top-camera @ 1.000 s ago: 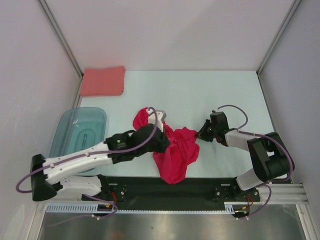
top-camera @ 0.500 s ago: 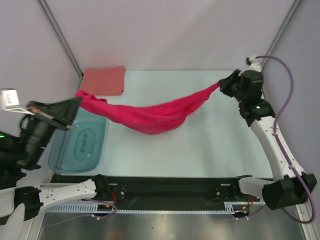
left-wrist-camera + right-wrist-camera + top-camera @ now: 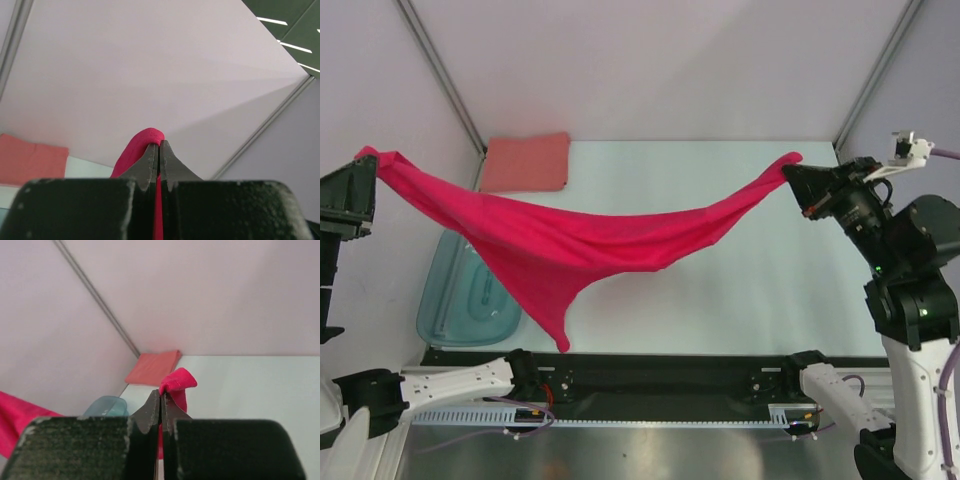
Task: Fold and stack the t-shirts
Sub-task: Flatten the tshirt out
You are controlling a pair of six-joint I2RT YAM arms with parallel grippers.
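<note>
We see the crimson-red t-shirt (image 3: pixel 580 250) strung in the air between our two claws. It sags in the middle, and a pointed flap hangs lowest, nearer the left claw (image 3: pixel 364 160) than the right claw (image 3: pixel 800 182). The left claw is clamped tight on one end of the cloth. In its wrist view the fingers meet with red fabric pinched between them and bulging past the tips. The right claw grips the other end the same way, with a small red fold poking out beyond its closed tips. The salmon-pink t-shirt (image 3: pixel 526 161) lies folded flat on the table (image 3: pixel 740 290), at the far corner on the left claw's side, well apart from the right claw. Below the left claw sits the translucent teal tub (image 3: pixel 455 310), partly hidden by the hanging red cloth.
</note>
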